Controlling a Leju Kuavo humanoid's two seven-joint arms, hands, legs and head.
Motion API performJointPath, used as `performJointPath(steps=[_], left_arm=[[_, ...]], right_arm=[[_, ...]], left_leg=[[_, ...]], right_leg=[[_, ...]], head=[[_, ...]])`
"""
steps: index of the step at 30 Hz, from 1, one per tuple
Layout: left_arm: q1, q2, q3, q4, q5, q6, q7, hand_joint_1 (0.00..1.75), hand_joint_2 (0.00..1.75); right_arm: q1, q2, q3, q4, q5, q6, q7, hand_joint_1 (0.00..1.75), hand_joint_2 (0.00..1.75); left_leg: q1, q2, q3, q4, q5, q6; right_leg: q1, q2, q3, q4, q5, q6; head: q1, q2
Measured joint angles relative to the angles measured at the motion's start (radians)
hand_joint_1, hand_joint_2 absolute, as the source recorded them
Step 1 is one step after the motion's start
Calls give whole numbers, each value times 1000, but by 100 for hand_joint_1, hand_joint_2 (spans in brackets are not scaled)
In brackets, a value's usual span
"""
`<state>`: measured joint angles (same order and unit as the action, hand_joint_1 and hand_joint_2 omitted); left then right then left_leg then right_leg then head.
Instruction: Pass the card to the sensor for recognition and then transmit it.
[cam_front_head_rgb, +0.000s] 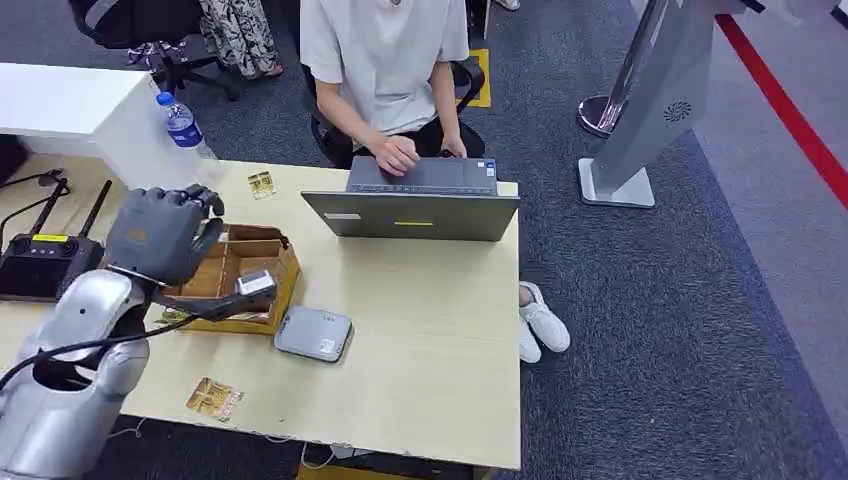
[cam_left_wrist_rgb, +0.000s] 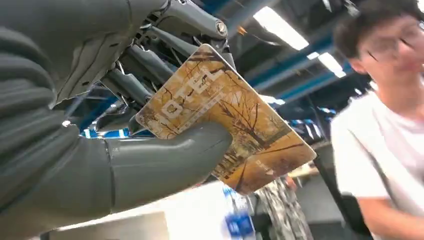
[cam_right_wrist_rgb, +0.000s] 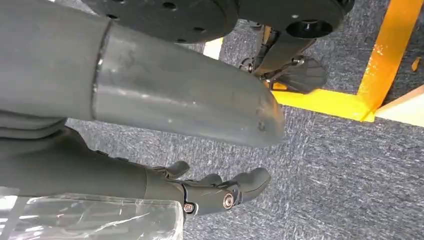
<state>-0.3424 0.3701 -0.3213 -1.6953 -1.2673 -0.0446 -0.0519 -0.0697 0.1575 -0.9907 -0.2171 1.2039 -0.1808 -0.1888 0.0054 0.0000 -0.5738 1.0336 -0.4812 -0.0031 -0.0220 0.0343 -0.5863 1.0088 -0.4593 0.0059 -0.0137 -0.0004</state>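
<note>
The worktop (cam_front_head_rgb: 430, 330) carries a grey card sensor (cam_front_head_rgb: 313, 333), lying near and to the right of the raised left robot hand (cam_front_head_rgb: 165, 232). That robot hand pinches the brown card (cam_left_wrist_rgb: 227, 117) between thumb and fingers. The right robot hand (cam_right_wrist_rgb: 220, 192) hangs over the floor, fingers extended, holding nothing.
</note>
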Motion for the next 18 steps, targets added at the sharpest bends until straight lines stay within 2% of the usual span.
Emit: performJointPath(steps=[11,18], left_arm=[[49,23,-78,52,10,-60,-1,175,175],[50,19,-128,79,19,-52,-20,175,175]], right_arm=[[-1,-3,-8,0,0,0,1,0,0],[-3,-3,-9,0,2,3,8,0,0]], left_leg=[[0,0,-1,0,0,0],[0,0,-1,0,0,0]], right_leg=[[0,-1,0,0,0,1],[0,-1,0,0,0,1]], head=[[0,0],[0,0]])
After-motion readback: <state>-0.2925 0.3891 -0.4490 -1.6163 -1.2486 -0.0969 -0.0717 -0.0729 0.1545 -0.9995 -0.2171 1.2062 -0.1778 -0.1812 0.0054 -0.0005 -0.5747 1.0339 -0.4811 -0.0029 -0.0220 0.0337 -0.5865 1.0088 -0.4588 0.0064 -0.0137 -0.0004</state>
